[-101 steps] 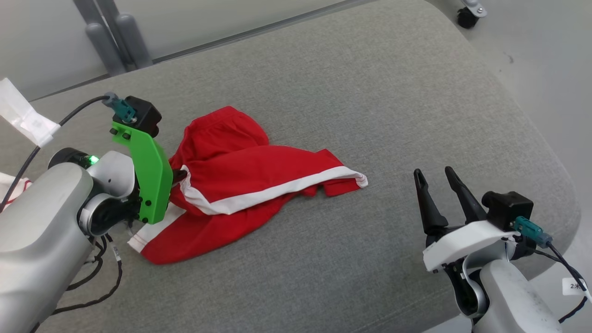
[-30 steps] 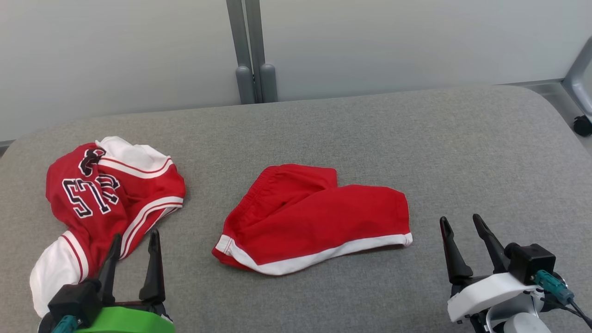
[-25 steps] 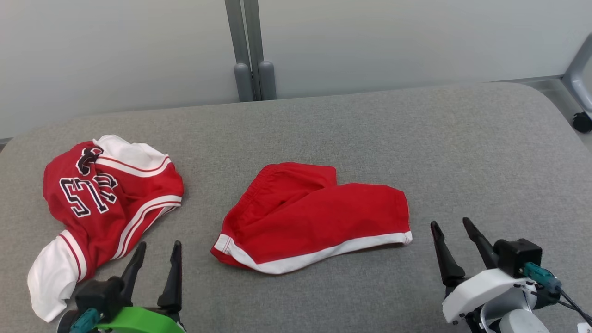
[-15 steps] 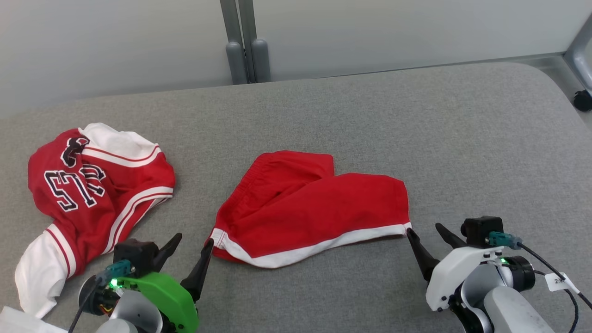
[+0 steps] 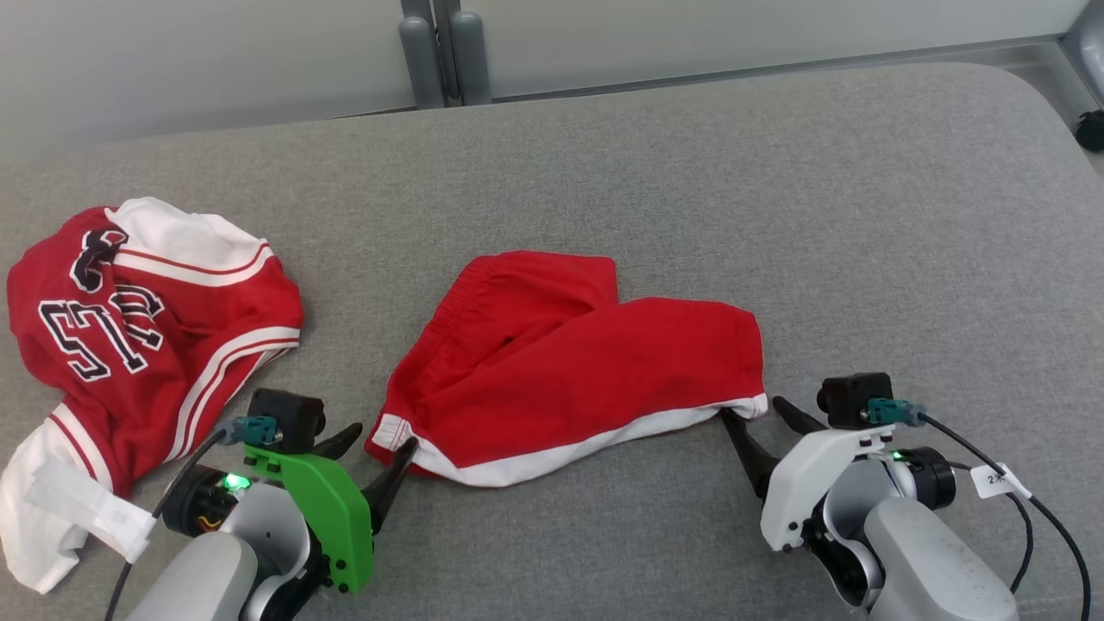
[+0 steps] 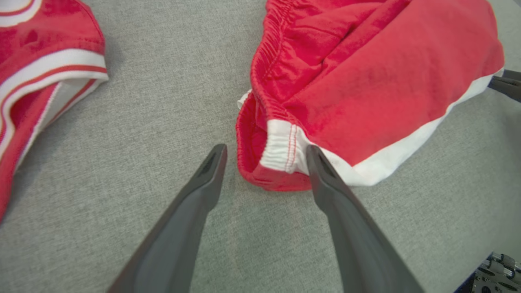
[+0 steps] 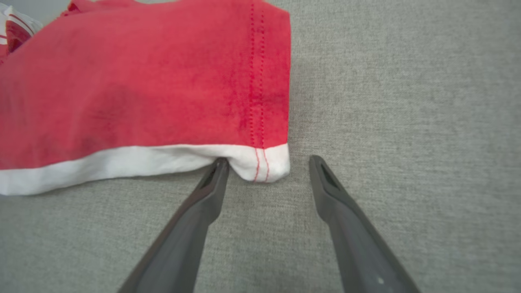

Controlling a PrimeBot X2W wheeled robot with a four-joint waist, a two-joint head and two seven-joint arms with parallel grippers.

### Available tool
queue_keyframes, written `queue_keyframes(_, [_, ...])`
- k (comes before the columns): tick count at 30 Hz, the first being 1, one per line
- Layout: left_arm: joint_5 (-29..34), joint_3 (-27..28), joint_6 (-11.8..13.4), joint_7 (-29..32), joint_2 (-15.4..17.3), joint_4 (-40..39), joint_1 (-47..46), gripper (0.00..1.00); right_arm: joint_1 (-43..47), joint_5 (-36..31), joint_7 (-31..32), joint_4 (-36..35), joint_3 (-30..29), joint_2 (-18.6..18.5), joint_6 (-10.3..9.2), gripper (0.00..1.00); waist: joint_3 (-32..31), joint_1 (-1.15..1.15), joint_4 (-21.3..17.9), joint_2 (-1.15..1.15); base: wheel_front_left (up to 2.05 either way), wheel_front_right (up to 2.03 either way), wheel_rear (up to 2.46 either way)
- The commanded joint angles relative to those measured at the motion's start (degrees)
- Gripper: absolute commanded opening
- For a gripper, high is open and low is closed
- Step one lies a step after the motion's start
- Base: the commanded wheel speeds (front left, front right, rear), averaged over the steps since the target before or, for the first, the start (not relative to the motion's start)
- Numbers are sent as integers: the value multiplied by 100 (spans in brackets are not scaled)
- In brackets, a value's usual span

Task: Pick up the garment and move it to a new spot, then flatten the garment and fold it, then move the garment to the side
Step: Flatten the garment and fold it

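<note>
The garment (image 5: 147, 336), a red jersey T-shirt with white sleeves and black lettering, lies crumpled at the far left, and its striped edge (image 6: 40, 61) appears in the left wrist view. Red shorts (image 5: 569, 362) with white trim lie flat in the middle. My left gripper (image 5: 382, 438) is open, its fingers straddling the shorts' waistband corner (image 6: 281, 150). My right gripper (image 5: 755, 410) is open too, with the shorts' white hem corner (image 7: 264, 167) between its fingertips.
Everything rests on a grey fabric-covered surface (image 5: 776, 216) whose rounded edge falls off at the right. A grey post (image 5: 435, 43) stands against the wall behind. A white tape tag (image 5: 86, 509) hangs on my left arm's cable.
The camera has tilted up. Both grippers have moved forward, now open, to the shorts' two near corners. The jersey and shorts lie as before.
</note>
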Motion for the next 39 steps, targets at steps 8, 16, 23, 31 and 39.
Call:
queue_keyframes(8, [-487, -423, -17, -170, 295, 56, -261, 0, -271, 271, -185, 390, 295, -33, -1, 49, 103, 0, -6, 0, 0, 0, 0])
queue_keyframes(16, [-761, -702, -17, -458, 407, 134, -359, 0, -397, 555, -491, 541, 652, -107, -1, 0, 95, 0, 63, 0, 0, 0, 0])
queue_keyframes(23, [-919, -746, -17, -755, 470, 91, -323, 0, -385, 743, -978, 367, 802, -216, -1, 0, -83, 0, 72, 0, 0, 0, 0])
queue_keyframes(31, [-1604, -533, -18, -806, 675, -445, -726, 0, -756, 1394, -885, -798, 994, -556, 0, 0, -48, 0, 12, 0, 0, 0, 0])
queue_keyframes(39, [-1846, -536, -11, -495, 900, -287, -2489, 0, -2136, 1473, -514, -1453, 918, -863, -1, 0, 800, 0, 55, 0, 0, 0, 0])
